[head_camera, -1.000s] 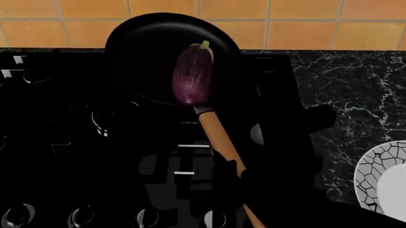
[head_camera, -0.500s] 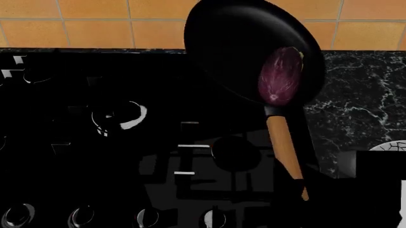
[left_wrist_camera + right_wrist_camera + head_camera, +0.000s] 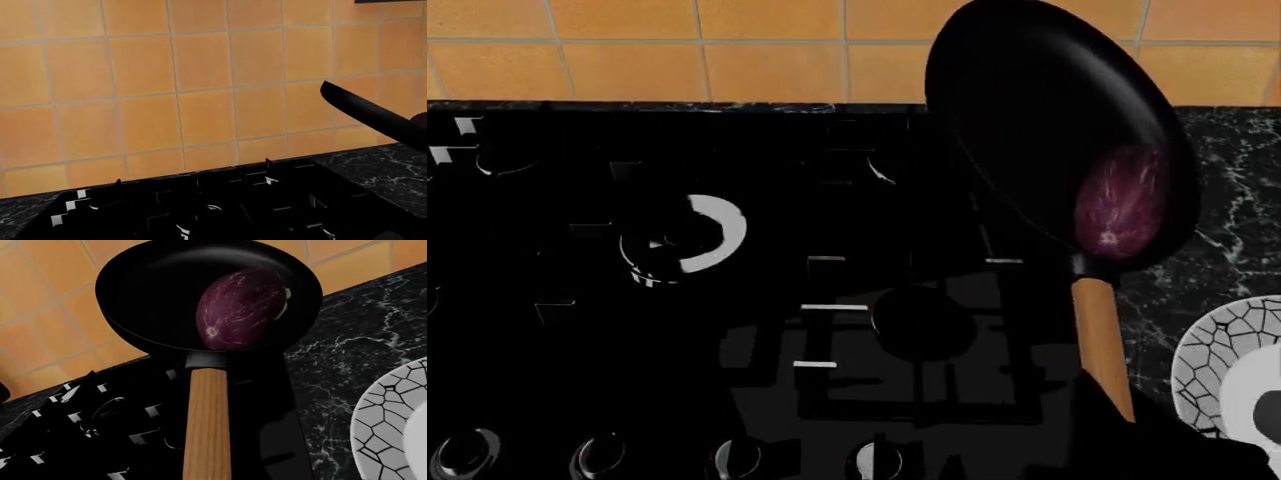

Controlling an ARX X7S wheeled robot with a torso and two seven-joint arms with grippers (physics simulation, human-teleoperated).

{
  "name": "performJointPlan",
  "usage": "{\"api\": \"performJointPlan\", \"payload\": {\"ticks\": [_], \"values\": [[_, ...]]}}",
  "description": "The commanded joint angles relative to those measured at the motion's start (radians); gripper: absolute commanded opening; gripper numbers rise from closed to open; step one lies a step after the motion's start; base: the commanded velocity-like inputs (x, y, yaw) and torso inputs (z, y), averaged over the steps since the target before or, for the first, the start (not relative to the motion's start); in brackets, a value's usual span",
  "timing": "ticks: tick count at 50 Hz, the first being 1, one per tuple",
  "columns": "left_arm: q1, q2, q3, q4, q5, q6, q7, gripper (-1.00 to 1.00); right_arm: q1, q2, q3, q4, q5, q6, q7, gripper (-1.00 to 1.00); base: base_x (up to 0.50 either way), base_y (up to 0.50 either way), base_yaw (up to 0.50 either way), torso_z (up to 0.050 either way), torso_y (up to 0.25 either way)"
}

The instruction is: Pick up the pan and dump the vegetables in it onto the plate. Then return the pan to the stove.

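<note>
The black pan (image 3: pixel 1048 120) hangs tilted in the air over the right edge of the stove (image 3: pixel 694 320), near the marble counter. The dark-purple eggplant (image 3: pixel 1121 205) lies inside it against the wall next to the handle (image 3: pixel 1101 335). My right gripper (image 3: pixel 1124 428) is a dark mass at the handle's end and is shut on it. In the right wrist view the handle (image 3: pixel 207 425) runs up to the pan (image 3: pixel 160 280) and the eggplant (image 3: pixel 240 307). The crackle-rimmed white plate (image 3: pixel 1214 365) sits on the counter, right of and below the pan. The left gripper does not show.
Orange wall tiles (image 3: pixel 627 50) stand behind the stove. Black marble counter (image 3: pixel 1228 220) lies right of it. Knobs (image 3: pixel 601 455) line the stove's near edge. The left wrist view shows the pan's rim (image 3: pixel 370 116) against the tiles, above the grates (image 3: pixel 200 210).
The pan has swung right, from above the back burner to the stove's right edge. The eggplant has slid toward the handle side. The plate shows again.
</note>
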Motion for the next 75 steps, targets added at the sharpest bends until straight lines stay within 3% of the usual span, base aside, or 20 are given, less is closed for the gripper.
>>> {"api": "performJointPlan", "payload": {"ticks": [1, 17, 33, 44, 55, 62, 68, 75], "values": [[-0.005, 0.000, 0.011, 0.003, 0.001, -0.004, -0.004, 1.00, 0.011, 0.001, 0.122, 0.022, -0.053, -0.082, -0.046, -1.00, 0.00, 0.00, 0.00, 0.000, 0.000], [-0.022, 0.000, 0.029, 0.014, 0.000, -0.022, -0.014, 1.00, 0.113, -0.092, 0.072, 0.187, -0.029, -0.019, -0.103, -1.00, 0.00, 0.00, 0.00, 0.001, 0.003], [-0.044, 0.005, 0.052, 0.018, 0.002, -0.029, -0.014, 1.00, 0.112, -0.054, 0.078, 0.072, -0.074, -0.010, -0.062, -1.00, 0.00, 0.00, 0.00, 0.001, 0.003], [-0.042, -0.002, 0.056, 0.017, 0.003, -0.026, -0.018, 1.00, -0.021, -0.066, 0.190, 0.048, 0.004, -0.179, -0.197, -1.00, 0.00, 0.00, 0.00, 0.000, 0.003], [-0.069, -0.017, 0.071, 0.078, -0.024, -0.052, -0.054, 1.00, -0.005, -0.169, 0.150, 0.138, 0.030, -0.189, -0.303, -1.00, 0.00, 0.00, 0.00, 0.001, 0.002], [-0.123, -0.060, 0.141, 0.081, -0.046, -0.019, -0.108, 1.00, -0.021, -0.243, 0.151, 0.188, 0.057, -0.228, -0.407, -1.00, 0.00, 0.00, 0.00, 0.001, 0.003], [-0.251, -0.158, 0.322, 0.084, -0.080, 0.085, -0.217, 1.00, -0.047, -0.330, 0.141, 0.273, 0.095, -0.262, -0.533, -1.00, 0.00, 0.00, 0.00, 0.000, 0.002], [-0.290, -0.171, 0.377, 0.078, -0.086, 0.112, -0.239, 1.00, -0.062, -0.338, 0.152, 0.287, 0.119, -0.268, -0.582, -1.00, 0.00, 0.00, 0.00, 0.001, 0.003]]}}
